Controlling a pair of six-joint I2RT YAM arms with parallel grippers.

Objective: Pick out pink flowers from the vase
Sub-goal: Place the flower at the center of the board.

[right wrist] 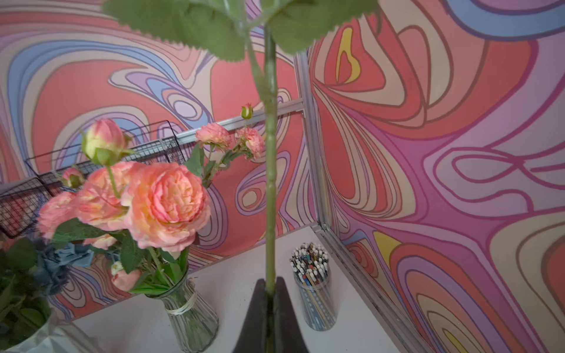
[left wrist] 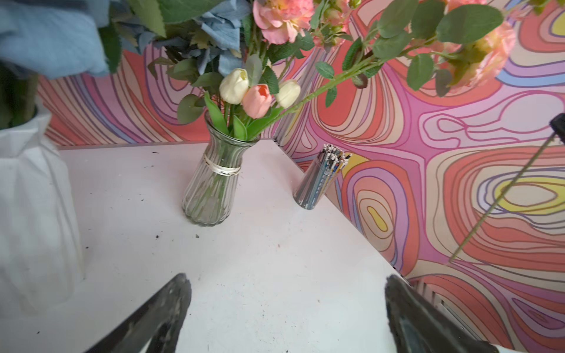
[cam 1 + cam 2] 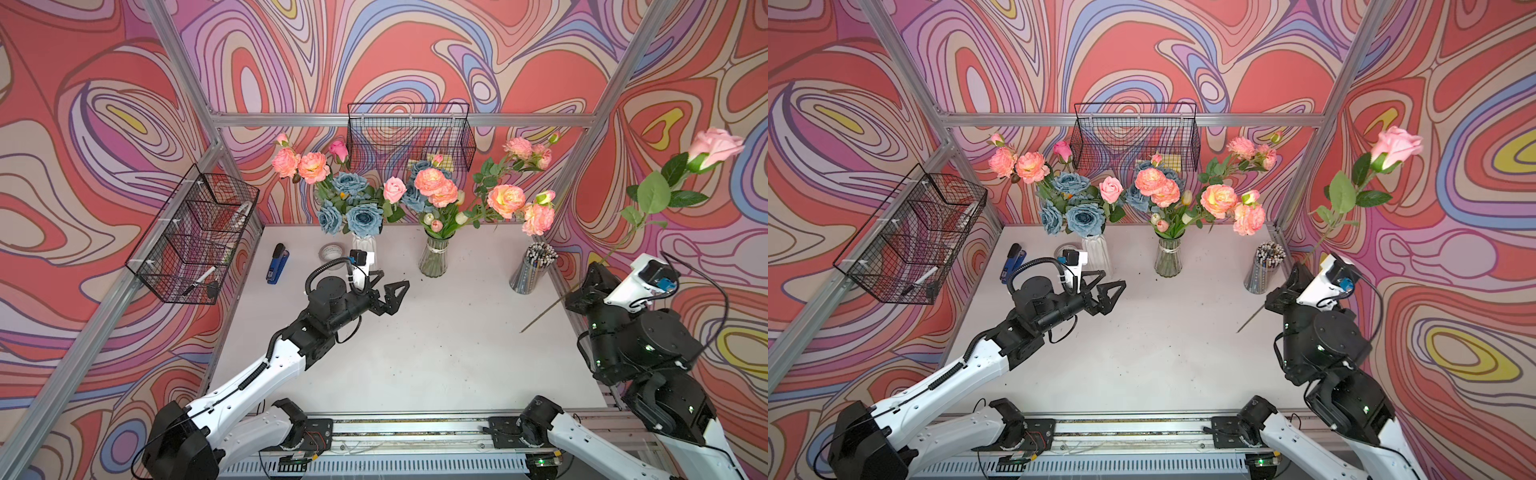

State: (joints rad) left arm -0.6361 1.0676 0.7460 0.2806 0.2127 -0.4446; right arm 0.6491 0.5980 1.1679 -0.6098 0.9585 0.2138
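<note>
Right gripper point(image 1: 269, 284): pinches the pink rose point(image 3: 717, 147) stem, right of the glass vase point(image 3: 434, 259).
Left gripper point(image 3: 394, 278): fingers wide apart, left of it.
Glass vase: holds pink flowers point(image 3: 432, 183), tulips point(image 3: 460, 217).
Table point(image 3: 415, 353): bare in front.

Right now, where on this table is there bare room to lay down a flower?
The wide front half of the table, between the left gripper and the right gripper, is bare. The back edge is crowded: stapler, tape roll, white vase, glass vase, pen cup. The held pink rose has its bloom overhanging the right side.

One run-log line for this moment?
right gripper: shut on pink rose stem, clear of vases | left gripper: open, empty | glass vase: pink flowers inside
</note>
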